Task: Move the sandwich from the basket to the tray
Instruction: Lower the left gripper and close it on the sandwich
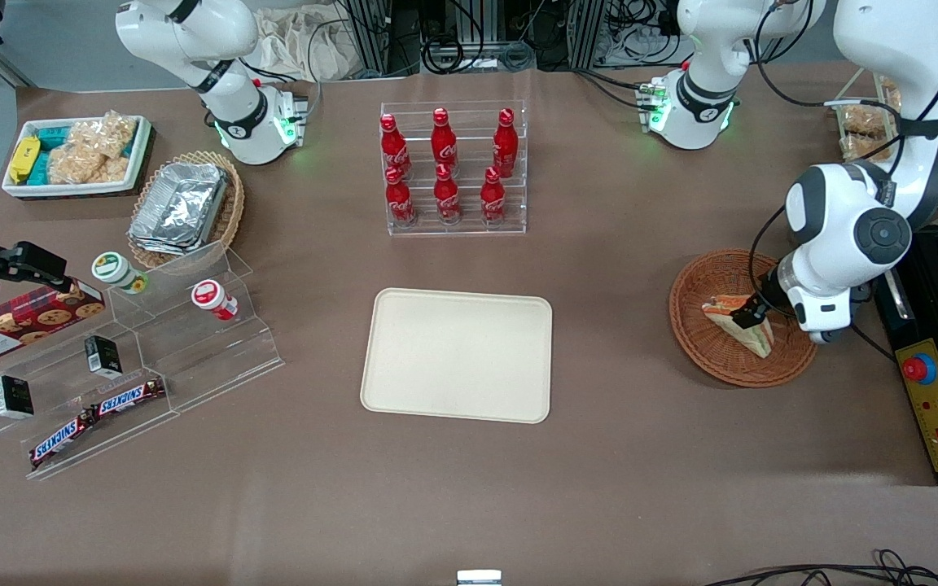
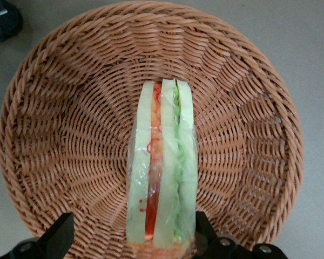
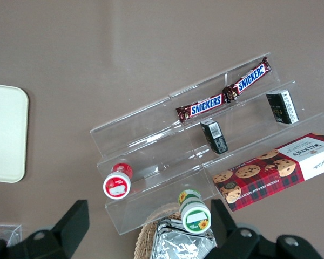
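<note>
Sandwich (image 2: 162, 167) is sitting in the reddish-brown basket (image 2: 65, 124), standing on its edge so the bread, orange and green layers are facing up toward the wrist camera. The left gripper (image 1: 754, 313) is hanging above the basket and the sandwich, with its fingers (image 2: 59, 234) spread apart: one is sitting just beside one face of the wedge and the other is well off the other face, so nothing is being squeezed yet.

The basket is resting on the brown table (image 1: 599, 488) toward the working arm's end. The cream tray (image 1: 458, 355) is lying flat near the middle of the table, well apart from the basket, with nothing on it. Farther from the front camera than the tray, a clear rack of red cola bottles (image 1: 446, 167) is standing. Toward the parked arm's end, two Snickers bars (image 1: 98, 411) are lying on a clear stepped stand.
</note>
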